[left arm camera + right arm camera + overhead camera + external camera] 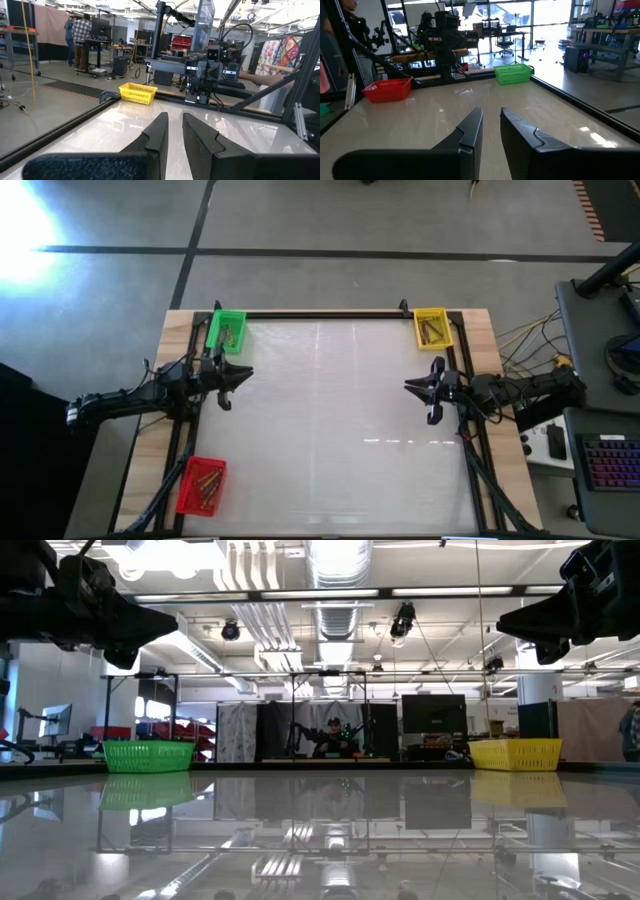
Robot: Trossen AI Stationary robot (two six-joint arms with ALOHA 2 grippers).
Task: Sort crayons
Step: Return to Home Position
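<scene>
High view: left gripper [246, 375] by green bin [214, 332], right gripper [411, 387] by yellow bin [419, 330], parted.

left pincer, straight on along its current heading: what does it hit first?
Nothing near. The left pincer points across the table; the first thing roughly in line is the right pincer facing it, though it may pass just beside. The yellow bin sits off that line.

No legible text, labels, brands or numbers in any view. Keyboard [610, 465] at right edge of high view and monitor [433, 712] mid-frame in low view were unreadable.
</scene>
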